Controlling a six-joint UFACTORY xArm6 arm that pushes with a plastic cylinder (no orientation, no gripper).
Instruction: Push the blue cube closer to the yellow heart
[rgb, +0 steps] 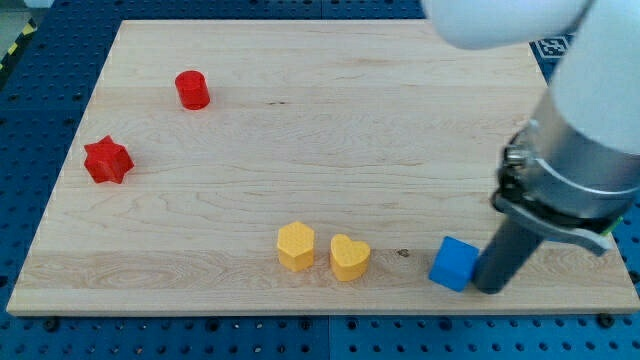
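The blue cube (454, 264) sits near the view's bottom right on the wooden board. The yellow heart (349, 257) lies to its left, with a gap of about one block width between them. My tip (489, 288) is on the board right against the blue cube's right side. The dark rod rises from there up to the grey and white arm at the view's right.
A yellow hexagon (295, 246) stands just left of the yellow heart. A red cylinder (192, 90) is at the upper left and a red star (108, 160) at the left. The board's bottom edge (320, 312) runs close below the blue cube.
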